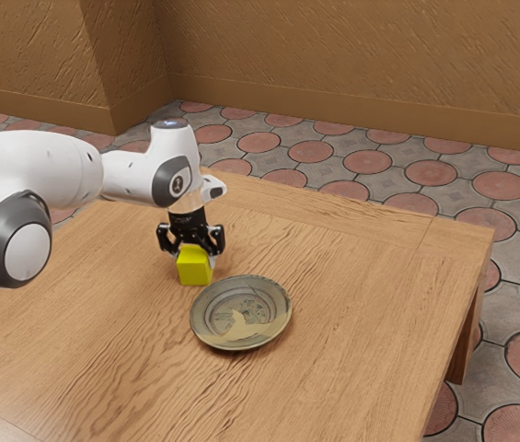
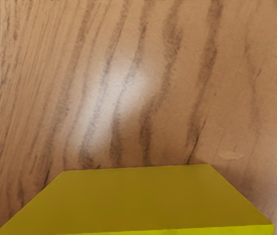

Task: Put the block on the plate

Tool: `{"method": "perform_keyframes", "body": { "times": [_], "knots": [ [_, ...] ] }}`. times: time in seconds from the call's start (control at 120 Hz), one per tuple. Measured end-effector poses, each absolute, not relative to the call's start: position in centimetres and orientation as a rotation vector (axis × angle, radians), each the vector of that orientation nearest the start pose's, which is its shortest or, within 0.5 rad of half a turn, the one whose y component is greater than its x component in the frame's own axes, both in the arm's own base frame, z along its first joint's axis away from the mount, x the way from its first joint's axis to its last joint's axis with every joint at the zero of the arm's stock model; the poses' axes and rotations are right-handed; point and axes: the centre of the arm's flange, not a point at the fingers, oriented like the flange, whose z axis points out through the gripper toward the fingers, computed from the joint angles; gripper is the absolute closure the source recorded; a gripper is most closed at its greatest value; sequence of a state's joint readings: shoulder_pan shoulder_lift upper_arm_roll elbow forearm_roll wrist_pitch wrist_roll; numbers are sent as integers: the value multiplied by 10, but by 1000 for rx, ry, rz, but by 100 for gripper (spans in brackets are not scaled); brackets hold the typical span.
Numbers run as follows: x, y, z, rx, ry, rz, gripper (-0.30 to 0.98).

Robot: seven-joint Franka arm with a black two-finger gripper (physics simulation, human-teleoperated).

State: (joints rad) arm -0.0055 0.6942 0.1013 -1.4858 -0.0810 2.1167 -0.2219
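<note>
One yellow block (image 1: pixel 194 269) is pinched in the part-open gripper (image 1: pixel 195 256), near the plate's (image 1: pixel 236 344) rim, probably so it won't slip.

Exterior view from the arm's (image 1: pixel 48 166) side, obliquely down — wrist view downward, close over the same table (image 1: pixel 361 368)

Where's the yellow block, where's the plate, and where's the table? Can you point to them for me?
Yellow block (image 1: pixel 195 272): exterior view, on its bright side face.
Plate (image 1: pixel 242 314): exterior view, on its patterned middle.
Table (image 1: pixel 370 313): exterior view, on its bare wooden top.
</note>
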Motion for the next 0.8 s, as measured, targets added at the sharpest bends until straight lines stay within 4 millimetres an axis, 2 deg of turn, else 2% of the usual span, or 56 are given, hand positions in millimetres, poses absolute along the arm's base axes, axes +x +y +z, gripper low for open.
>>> {"method": "perform_keyframes", "body": {
  "times": [0.1, 0.433, 0.608, 0.717, 0.8],
  "knots": [
    [707, 51, 262, -3093, -528, 88, 22],
    [708, 50, 269, -3088, -527, 72, 27],
    [707, 39, 302, -3093, -503, 11, 27],
    [699, 15, 329, -3105, -457, -21, 27],
    [687, -3, 341, -3112, -430, -17, 27]
  ]
}}
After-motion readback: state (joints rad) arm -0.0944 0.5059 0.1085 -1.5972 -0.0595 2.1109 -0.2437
